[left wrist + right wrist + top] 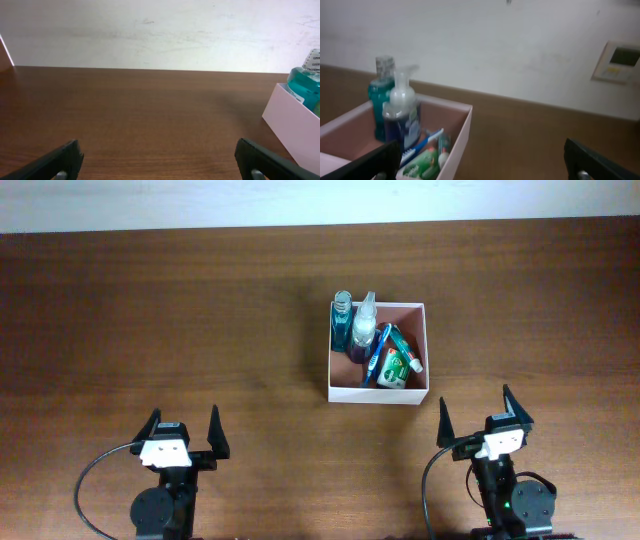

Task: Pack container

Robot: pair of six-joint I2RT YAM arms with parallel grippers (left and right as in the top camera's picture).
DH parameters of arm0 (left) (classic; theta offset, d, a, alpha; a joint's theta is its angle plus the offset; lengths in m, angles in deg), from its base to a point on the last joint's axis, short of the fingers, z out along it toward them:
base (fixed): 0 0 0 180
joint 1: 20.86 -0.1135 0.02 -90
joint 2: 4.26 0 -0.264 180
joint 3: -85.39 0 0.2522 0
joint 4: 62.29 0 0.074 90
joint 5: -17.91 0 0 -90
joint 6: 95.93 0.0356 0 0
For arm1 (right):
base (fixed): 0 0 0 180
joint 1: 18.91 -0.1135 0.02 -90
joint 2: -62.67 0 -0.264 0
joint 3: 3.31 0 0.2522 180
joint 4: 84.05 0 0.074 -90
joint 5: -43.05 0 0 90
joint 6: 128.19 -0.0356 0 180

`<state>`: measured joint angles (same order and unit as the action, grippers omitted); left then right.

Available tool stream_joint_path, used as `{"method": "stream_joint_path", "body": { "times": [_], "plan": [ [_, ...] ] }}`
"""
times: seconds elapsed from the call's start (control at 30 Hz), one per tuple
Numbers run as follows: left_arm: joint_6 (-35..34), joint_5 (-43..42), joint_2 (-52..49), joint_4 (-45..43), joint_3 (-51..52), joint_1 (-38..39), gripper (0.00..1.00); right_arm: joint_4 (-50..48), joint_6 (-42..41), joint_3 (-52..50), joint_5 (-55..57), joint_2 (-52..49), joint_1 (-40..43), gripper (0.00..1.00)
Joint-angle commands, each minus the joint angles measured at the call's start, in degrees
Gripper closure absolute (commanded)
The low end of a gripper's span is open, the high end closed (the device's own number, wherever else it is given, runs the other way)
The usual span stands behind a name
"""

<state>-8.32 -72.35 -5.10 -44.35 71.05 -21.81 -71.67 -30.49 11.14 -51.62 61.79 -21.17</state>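
Container: square, shallow cardboard box with white outer walls and pinkish-brown inside (pixel 378 394); set on the dark brown wooden table (pixel 200 310), right of centre, ahead of the right arm and slightly to its left.
Contents, far side: teal clear-plastic mouthwash bottle (pixel 342 320) upright in the far left corner; clear pump bottle of dark blue liquid (pixel 364 332) upright just beside it, to its right.
Contents, near side: blue-handled toothbrush (pixel 378 352) lying slantwise; green-and-white toothpaste tube (pixel 397 366) beside it, toward the front right corner.
Left gripper (pixel 185 412): released, jaws spread wide, nothing between them; at the near left of the table, well apart from the box.
Right gripper (pixel 474 400): released, jaws spread wide, nothing held; near the box's front right corner, not touching it.
Left wrist view: white box wall (pixel 295 127) at the right edge, teal bottle (pixel 304 87) showing above the rim.
Right wrist view: blurred; box (pixel 460 135) at lower left, beige wall panel with small screen (pixel 620 62) at upper right.
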Motion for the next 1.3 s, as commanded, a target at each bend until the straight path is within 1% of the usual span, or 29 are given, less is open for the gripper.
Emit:
{"method": "stream_joint_path", "body": {
  "times": [0.0, 0.13, 0.2, 1.27],
  "plan": [
    [1.1, -1.0, 0.5, 0.5, 0.1, -0.3, 0.00, 1.6, 0.0, -0.4, 0.9, 0.7, -0.6, 0.01],
    [1.1, -1.0, 0.5, 0.5, 0.1, -0.3, 0.01, 5.7, 0.0, -0.4, 1.1, 0.7, -0.6, 0.01],
    [1.1, -1.0, 0.5, 0.5, 0.1, -0.3, 0.00, 5.7, 0.0, -0.4, 2.4, 0.7, -0.6, 0.01],
    [1.1, -1.0, 0.5, 0.5, 0.1, -0.3, 0.01, 5.7, 0.0, -0.4, 2.4, 0.7, -0.6, 0.01]
  ]
}}
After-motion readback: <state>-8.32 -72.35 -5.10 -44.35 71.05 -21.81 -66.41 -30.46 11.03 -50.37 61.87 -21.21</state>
